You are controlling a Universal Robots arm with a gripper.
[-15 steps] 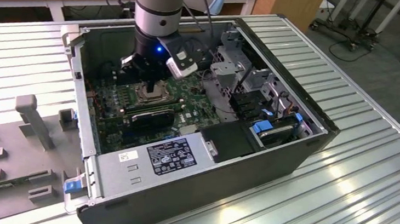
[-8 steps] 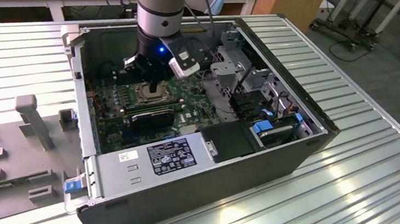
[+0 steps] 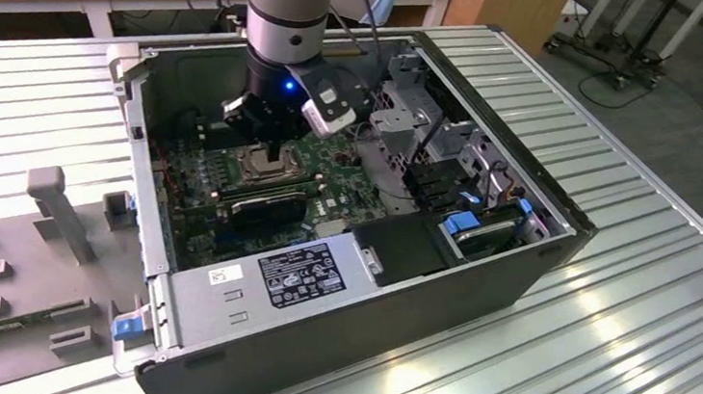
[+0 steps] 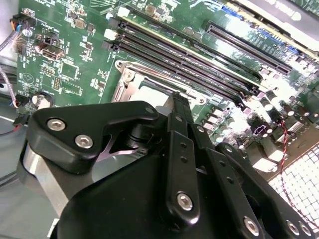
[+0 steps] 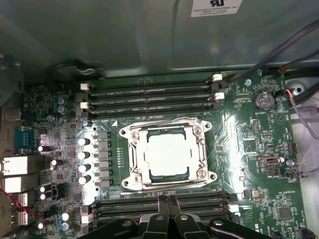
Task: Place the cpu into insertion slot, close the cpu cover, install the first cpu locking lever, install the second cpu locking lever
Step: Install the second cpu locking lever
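Observation:
In the first wrist view the cpu (image 5: 168, 155), a pale silvery square, lies flat inside the insertion slot (image 5: 127, 133) in the middle of the green board. The cpu cover (image 5: 135, 155), a silver frame, lies down around it. How the locking levers stand I cannot tell. My gripper (image 5: 168, 198) hovers over the edge of the slot, near the memory slots, with its two black fingers pressed together and nothing between them. In the second wrist view the gripper (image 4: 175, 95) points at the slot (image 4: 130, 89). In the exterior view the gripper (image 3: 278, 158) hangs just above the slot (image 3: 255, 161) inside the open computer case.
Long black memory slots (image 5: 149, 94) flank the socket on two sides. A black ribbed block (image 3: 261, 206) sits beside the socket. Case walls (image 3: 138, 138), a metal drive cage (image 3: 399, 105) and cables (image 3: 456, 183) crowd the board. Grey fixtures (image 3: 60, 212) stand at the exterior view's left.

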